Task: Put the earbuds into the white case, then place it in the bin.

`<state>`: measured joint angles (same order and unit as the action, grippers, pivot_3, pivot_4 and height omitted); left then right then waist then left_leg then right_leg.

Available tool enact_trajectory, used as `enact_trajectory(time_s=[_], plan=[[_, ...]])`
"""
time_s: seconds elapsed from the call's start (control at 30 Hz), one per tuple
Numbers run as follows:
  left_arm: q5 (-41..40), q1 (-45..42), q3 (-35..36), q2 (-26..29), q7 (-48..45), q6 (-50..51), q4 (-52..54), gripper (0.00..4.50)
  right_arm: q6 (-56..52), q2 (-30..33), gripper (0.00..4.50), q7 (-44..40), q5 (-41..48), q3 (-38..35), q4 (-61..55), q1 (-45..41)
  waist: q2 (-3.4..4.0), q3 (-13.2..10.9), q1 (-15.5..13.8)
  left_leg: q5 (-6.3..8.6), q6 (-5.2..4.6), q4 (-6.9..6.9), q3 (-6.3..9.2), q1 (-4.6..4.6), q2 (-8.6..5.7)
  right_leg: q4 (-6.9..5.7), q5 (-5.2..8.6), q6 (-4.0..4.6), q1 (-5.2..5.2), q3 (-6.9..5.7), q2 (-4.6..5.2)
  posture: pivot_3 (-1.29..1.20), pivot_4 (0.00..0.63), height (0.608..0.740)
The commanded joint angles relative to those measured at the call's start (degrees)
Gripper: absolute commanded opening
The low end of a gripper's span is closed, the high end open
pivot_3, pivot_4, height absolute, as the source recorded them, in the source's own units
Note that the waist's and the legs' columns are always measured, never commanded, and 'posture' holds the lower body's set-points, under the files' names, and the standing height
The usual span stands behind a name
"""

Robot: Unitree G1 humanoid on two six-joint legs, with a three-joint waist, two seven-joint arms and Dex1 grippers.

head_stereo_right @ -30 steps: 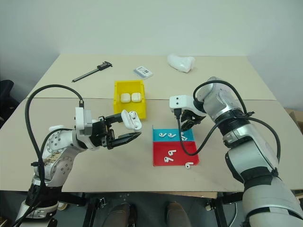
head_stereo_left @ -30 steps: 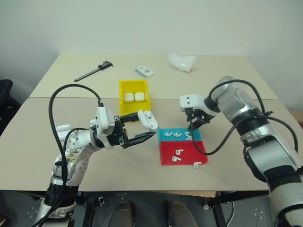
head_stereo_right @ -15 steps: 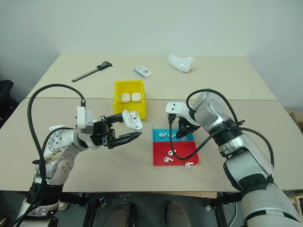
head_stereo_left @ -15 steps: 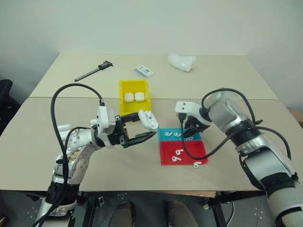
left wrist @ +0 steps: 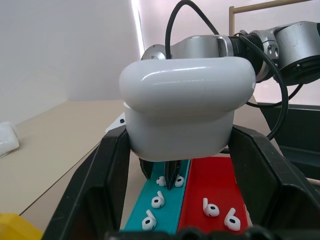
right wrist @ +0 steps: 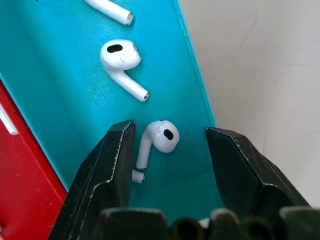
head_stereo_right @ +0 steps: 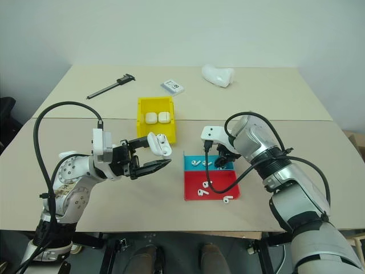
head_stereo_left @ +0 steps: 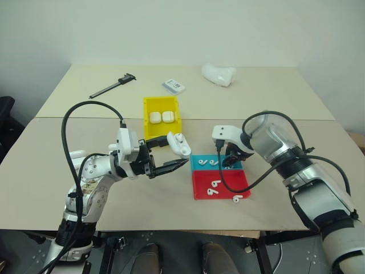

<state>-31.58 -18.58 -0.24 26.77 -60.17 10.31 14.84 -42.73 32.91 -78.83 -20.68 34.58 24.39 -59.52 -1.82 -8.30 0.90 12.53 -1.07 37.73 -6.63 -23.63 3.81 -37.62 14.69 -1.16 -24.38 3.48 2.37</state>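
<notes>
Beige tabletop; left claw grips the open white case aloft, at five o'clock from the bin; right claw, spread, straddles an earbud in the blue tray; one earbud loaded so far.

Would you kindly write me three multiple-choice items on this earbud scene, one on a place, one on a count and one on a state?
1. Where is the right gripper?
A. over the blue tray
B. inside the yellow bin
C. beside the caliper

2. How many white cases lie in the yellow bin?
A. none
B. two
C. four

3. How is the white case at the left gripper?
A. lying on the table
B. held between the fingers
C. dropped in the red tray

Answers: 1 A, its open fingers straddle an earbud on blue; 2 B, a pair sits side by side; 3 B, black fingers flank it.
</notes>
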Motion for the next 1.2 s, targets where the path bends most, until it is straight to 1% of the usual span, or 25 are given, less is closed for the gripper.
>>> enact_trajectory(time_s=[0.03, 0.2, 0.3, 0.33, 0.37, 0.4, 0.43, 0.47, 0.63, 0.8, 0.87, 0.97, 1.07, 1.13, 1.2], plan=[[-0.54, -0.21, 0.09, -0.01, 0.24, -0.76, 2.2, 2.73, 0.63, 0.98, 2.64, -0.3, -0.11, 0.3, -1.77, 0.64, 0.0, 0.0, 0.0, 0.0, 0.0, 0.0, 0.0, 0.0, 0.0, 0.0, 0.0, 0.0, 0.0, 0.0, 0.0, 0.0, 0.15, 0.74], [-0.65, -0.07, 0.2, 0.17, 0.17, -0.64, 2.35, 2.73, 0.93, 1.46, 2.64, -0.49, -0.06, 0.72, -2.58, 1.32, 0.0, 0.0, -0.03, 0.0, 0.0, 0.0, 0.01, 0.0, 0.0, 0.01, 0.0, 0.0, 0.01, 0.0, 0.0, 0.0, 0.15, 0.74], [-0.64, -0.15, 0.2, 0.19, 0.12, -0.65, 2.26, 2.73, 0.77, 1.54, 2.06, -0.54, 0.0, 0.65, -2.77, 1.52, 0.0, 0.0, -0.04, 0.0, 0.0, 0.0, 0.01, 0.01, 0.0, 0.01, 0.0, 0.0, 0.02, -0.01, 0.0, 0.0, 0.15, 0.74], [-0.63, -0.18, 0.2, 0.2, 0.09, -0.67, 2.23, 2.73, 0.7, 1.53, 1.8, -0.55, 0.02, 0.61, -2.84, 1.56, 0.0, 0.0, -0.02, 0.0, 0.0, 0.0, 0.01, 0.02, 0.0, 0.0, 0.0, 0.0, 0.03, -0.02, 0.0, 0.0, 0.15, 0.74], [-0.64, -0.21, 0.2, 0.2, 0.06, -0.69, 2.21, 2.73, 0.65, 1.49, 1.36, -0.5, 0.02, 0.57, -2.88, 1.64, 0.0, 0.0, -0.02, 0.0, 0.0, 0.0, 0.01, 0.04, 0.0, 0.0, 0.0, 0.0, 0.05, -0.01, 0.0, 0.0, 0.15, 0.74], [-0.64, -0.24, 0.2, 0.2, 0.04, -0.7, 2.21, 2.73, 0.65, 1.47, 1.13, -0.45, 0.01, 0.56, -2.96, 1.74, 0.0, 0.0, -0.02, 0.0, 0.0, 0.0, 0.01, 0.06, 0.0, 0.0, 0.0, 0.0, 0.06, -0.01, 0.0, 0.0, 0.15, 0.74], [-0.65, -0.31, 0.2, 0.19, 0.03, -0.7, 2.17, 2.73, 0.69, 1.45, 0.79, -0.41, 0.0, 0.56, -2.98, 1.81, 0.0, 0.0, -0.03, 0.0, 0.0, 0.0, 0.01, 0.07, 0.0, -0.01, 0.0, 0.0, 0.06, -0.01, 0.0, 0.0, 0.15, 0.74], [-0.65, -0.37, 0.2, 0.18, 0.02, -0.7, 2.13, 2.73, 0.7, 1.42, 0.61, -0.35, 0.0, 0.55, -3.0, 1.87, 0.0, 0.0, -0.04, 0.0, 0.0, 0.0, 0.02, 0.09, 0.01, -0.01, 0.0, 0.0, 0.08, -0.02, 0.0, 0.0, 0.15, 0.74], [-0.64, -0.31, 0.21, 0.2, 0.16, -0.6, 2.35, 2.73, 0.54, 1.55, 0.61, -0.37, 0.12, 0.46, -3.56, 2.15, 0.0, 0.0, -0.03, 0.0, 0.0, 0.0, 0.02, 0.1, 0.01, 0.0, 0.0, 0.0, 0.1, -0.02, 0.0, 0.0, 0.15, 0.74], [-0.7, -0.41, 0.01, 0.0, 0.21, -0.49, 2.22, 2.73, -0.86, 1.16, 0.61, 0.3, 1.68, -1.78, -3.4, 1.6, 0.0, 0.0, -0.01, 0.0, 0.0, 0.0, 0.02, 0.1, 0.01, 0.0, 0.0, 0.0, 0.09, -0.02, 0.0, 0.0, 0.15, 0.74], [-0.86, -0.63, -0.29, -0.32, 0.05, -0.48, 2.09, 2.73, -2.25, 1.23, 0.61, 1.29, 4.65, -5.91, -4.82, 1.31, 0.0, 0.0, -0.04, 0.0, 0.0, 0.0, 0.01, 0.08, 0.0, 0.0, 0.0, 0.0, 0.08, -0.02, 0.0, 0.0, 0.15, 0.74], [-1.28, -1.32, -0.73, -0.88, -0.49, -0.32, 1.57, 2.73, -5.3, 1.48, 0.61, 3.4, 11.99, -16.36, -9.54, 2.5, 0.0, 0.0, -0.09, 0.0, 0.0, 0.0, 0.02, -0.03, 0.0, 0.02, 0.0, 0.0, 0.01, -0.02, 0.0, 0.0, 0.15, 0.74], [-1.0, -2.47, -1.28, -1.51, -0.86, -0.58, 0.35, 2.73, -9.19, 0.19, 0.61, 7.84, 20.8, -30.53, -16.28, 6.16, 0.0, 0.0, -0.18, 0.0, 0.0, 0.0, 0.06, -0.12, 0.0, 0.08, 0.0, -0.01, 0.0, -0.05, 0.01, 0.0, 0.15, 0.74], [-0.76, -3.76, -1.61, -2.25, -0.94, -0.75, -0.75, 2.73, -13.39, -2.95, 0.61, 10.95, 28.55, -42.76, -23.39, 10.13, 0.0, 0.0, -0.49, 0.0, 0.0, -0.01, 0.1, -0.12, 0.01, 0.11, 0.0, -0.01, 0.04, -0.1, 0.01, 0.0, 0.15, 0.74], [-0.68, -4.76, -1.8, -2.8, -1.01, -0.83, -1.5, 2.73, -16.17, -6.09, 0.61, 13.44, 35.16, -50.92, -29.45, 13.53, 0.0, 0.0, -0.6, 0.0, 0.0, 0.0, 0.16, -0.12, 0.01, 0.13, 0.0, -0.01, 0.09, -0.15, 0.01, 0.0, 0.15, 0.74]])
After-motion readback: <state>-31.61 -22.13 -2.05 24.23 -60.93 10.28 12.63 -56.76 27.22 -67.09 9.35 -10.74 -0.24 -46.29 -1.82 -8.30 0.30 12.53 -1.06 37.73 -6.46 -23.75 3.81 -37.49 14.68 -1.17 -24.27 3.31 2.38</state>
